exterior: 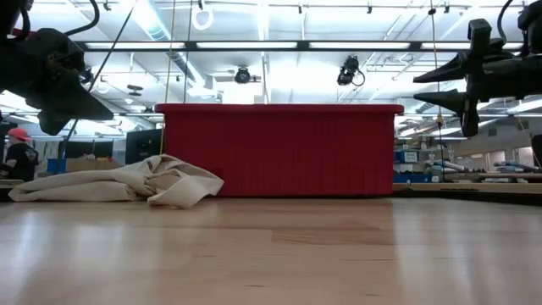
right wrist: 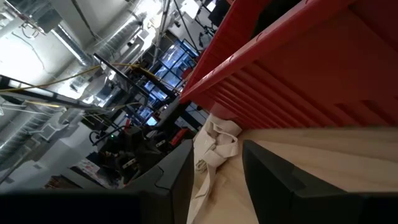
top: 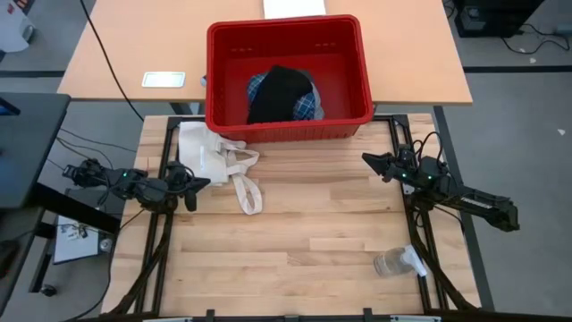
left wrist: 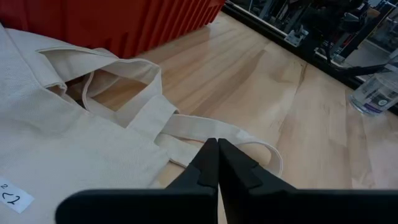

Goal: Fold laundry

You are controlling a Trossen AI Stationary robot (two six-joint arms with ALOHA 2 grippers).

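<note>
**Level view across the tabletop**

A red ribbed basket stands at centre on the pale wooden tabletop, its long side facing the camera; its contents cannot be seen from here. Against its left end lies a crumpled cream tote bag, flat on the wood and touching the basket's lower corner. The left tool hangs above the bag at the upper left, clear of the surface, its tips pressed together. The right tool hangs at the upper right, above the basket's rim level, its two pointed fingers held somewhat apart with nothing between them. Behind, a workshop with ceiling strip lights; a person in a red cap stands at far left.
</note>
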